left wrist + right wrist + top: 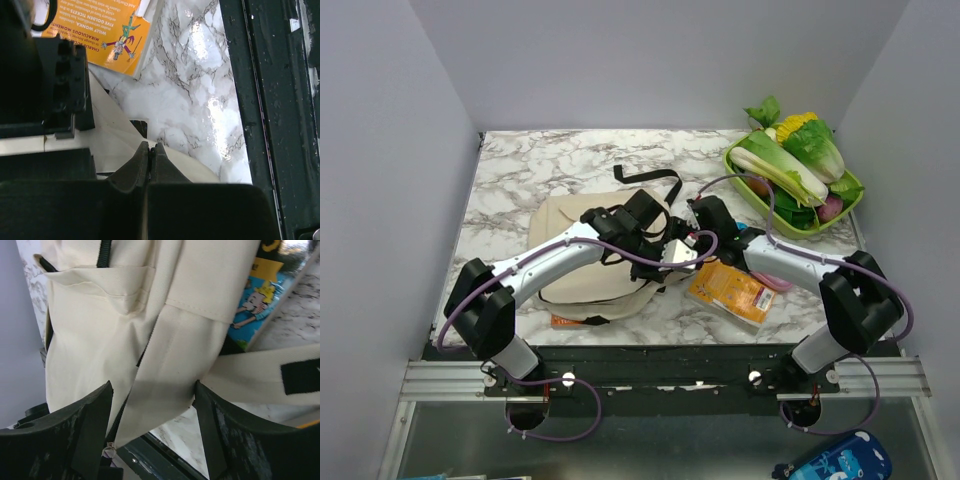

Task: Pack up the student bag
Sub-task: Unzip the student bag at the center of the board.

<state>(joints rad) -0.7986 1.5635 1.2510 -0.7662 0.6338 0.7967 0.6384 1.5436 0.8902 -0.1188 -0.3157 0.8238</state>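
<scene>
Right claw (152, 390) fingers sit closest in the right wrist view, spread wide, with a beige strap (172, 355) of the student bag (565, 215) running down between them; the right finger looks to touch the strap edge, no squeeze seen. Left claw (151, 148) is closed tight, tips together right over a cream fabric edge; cannot tell if a fold is pinched. Bag lies flat on the marble counter (510, 170), left of centre, under the left arm, black strap (650, 178) trailing toward the far side. Orange book (730, 290) lies on the counter just beside the bag's right side, under the right arm; green tray (733, 160) of vegetables at the far right corner, well apart. Bag looks soft, limp and light: likely sags and folds when lifted, mouth probably won't hold open alone. Better hold is probably the webbing strap or stitched rim by the opening, one claw each side, not the loose panel. Book seems stiff, should slide in flat
</scene>
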